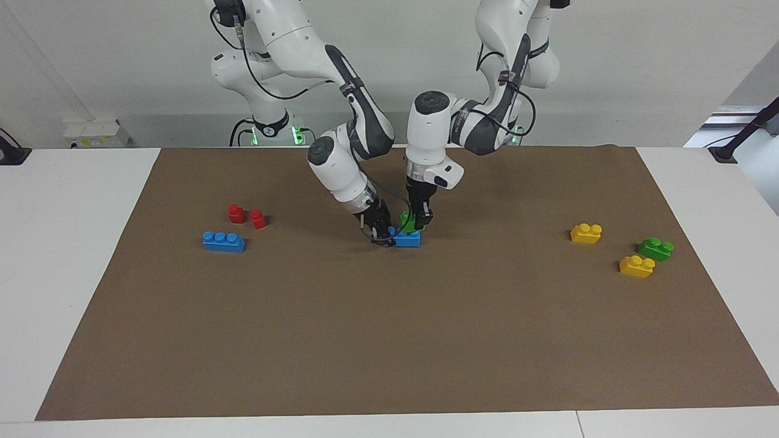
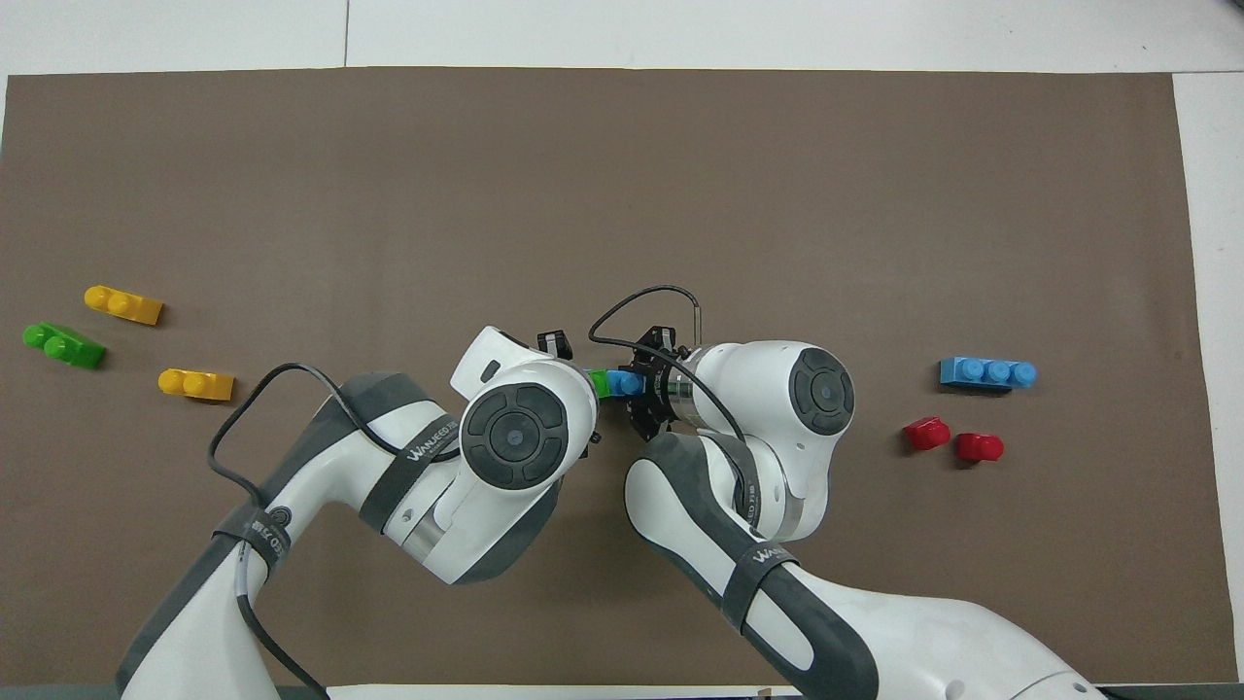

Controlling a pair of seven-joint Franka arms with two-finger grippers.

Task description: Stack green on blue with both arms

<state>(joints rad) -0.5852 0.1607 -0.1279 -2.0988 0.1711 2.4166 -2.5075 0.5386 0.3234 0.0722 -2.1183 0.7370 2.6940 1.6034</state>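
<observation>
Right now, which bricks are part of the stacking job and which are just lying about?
In the job:
- green brick, held by the left end effector
- blue brick, held by the right end effector

Lying about:
- second blue brick
- two red bricks
- second green brick
- two yellow bricks

White table point(image 1: 73, 255) w/ brown mat point(image 1: 389, 340); blue, red, yellow, green bricks.

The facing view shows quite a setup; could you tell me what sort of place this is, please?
Most likely a robotics lab bench: two white robot arms work over a brown mat on a white table, with toy bricks scattered about.
</observation>
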